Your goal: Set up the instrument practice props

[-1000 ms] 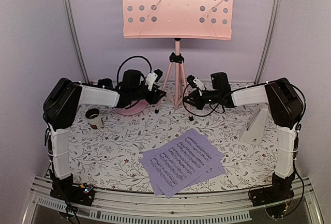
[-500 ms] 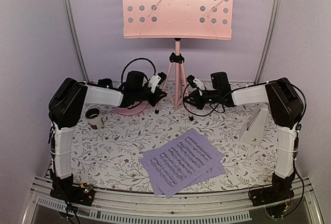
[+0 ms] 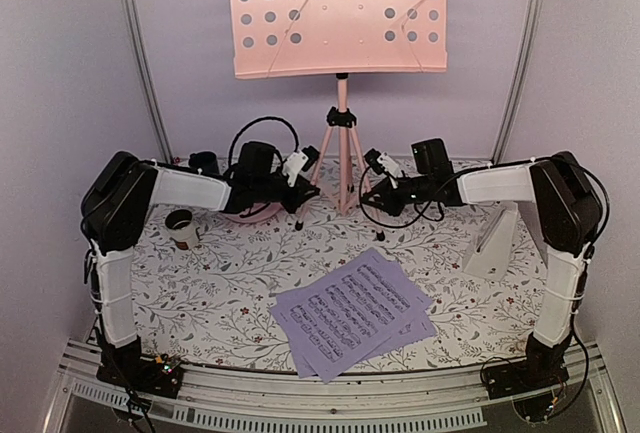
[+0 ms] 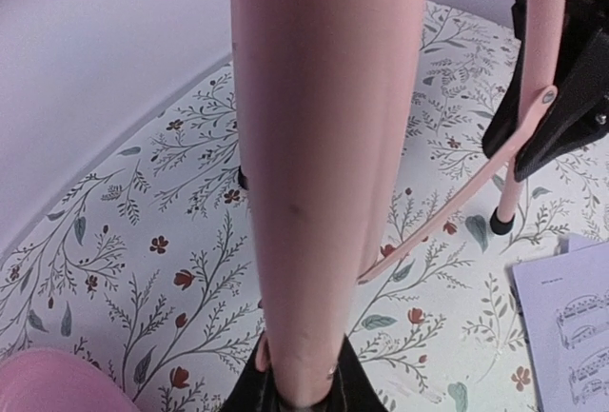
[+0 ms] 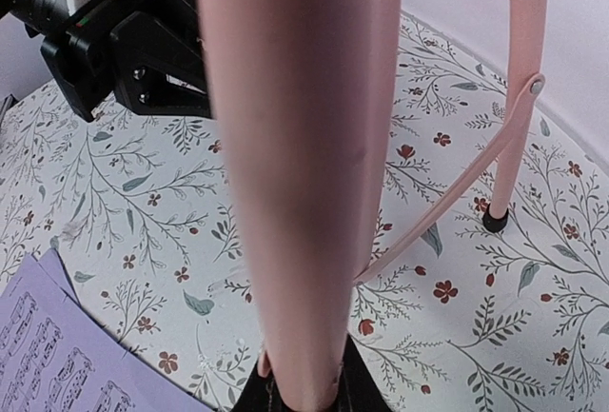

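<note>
Left gripper (image 3: 305,189) just clamped pink music stand (image 3: 340,13) leg, centre frame; right gripper (image 3: 374,194) gripped another leg; stand shifted slightly, likely being repositioned.

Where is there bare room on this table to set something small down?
Bare cloth front left, between cup and sheet music, and front right, nearer than the metronome. Crowded at the back: left gripper and right gripper on the music stand legs, pink plate beside.

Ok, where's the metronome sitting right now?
In the top view, the metronome stands at the right side of the table, just inside the right arm and right of the sheet music.
</note>
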